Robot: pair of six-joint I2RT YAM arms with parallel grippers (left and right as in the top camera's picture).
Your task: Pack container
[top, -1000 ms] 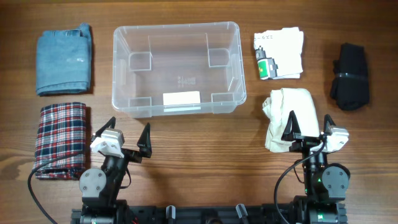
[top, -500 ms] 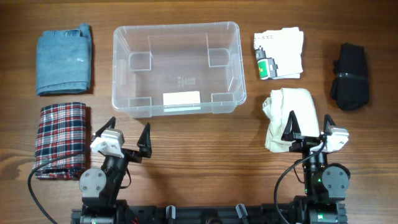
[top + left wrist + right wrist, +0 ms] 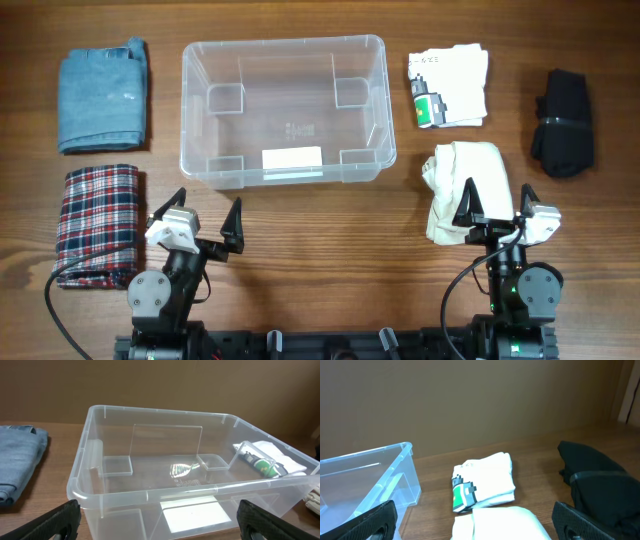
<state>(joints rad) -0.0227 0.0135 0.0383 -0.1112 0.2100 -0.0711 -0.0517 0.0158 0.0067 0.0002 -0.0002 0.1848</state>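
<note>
1. Nothing has moved since the earlier overhead frames: both arms and every item sit in the same spots.
2. I see the left gripper point(image 3: 210, 197) with its fingers spread wide, holding nothing, over bare table point(image 3: 330, 230).
3. Right gripper point(image 3: 497, 188) is also spread wide and holds nothing. From overhead its fingertips overlap the near end of a cream cloth point(image 3: 462, 180); I cannot tell if they touch it.
4. The container point(image 3: 186, 100) sits upright at the far middle of the table, nothing inside. Its long side with the white label point(image 3: 292, 158) faces the arms.
5. It lies straight ahead of the left gripper, near but apart. In the left wrist view it fills the space between the two fingers.
6. For the right gripper it is ahead and off to the left; only a corner shows in the right wrist view.
7. Left of the container: folded denim point(image 3: 103, 95), with a plaid cloth point(image 3: 98, 222) nearer the arms.
8. Right of it: a white folded item with a green tag point(image 3: 455, 85), then a black bundle point(image 3: 562, 122).
</note>
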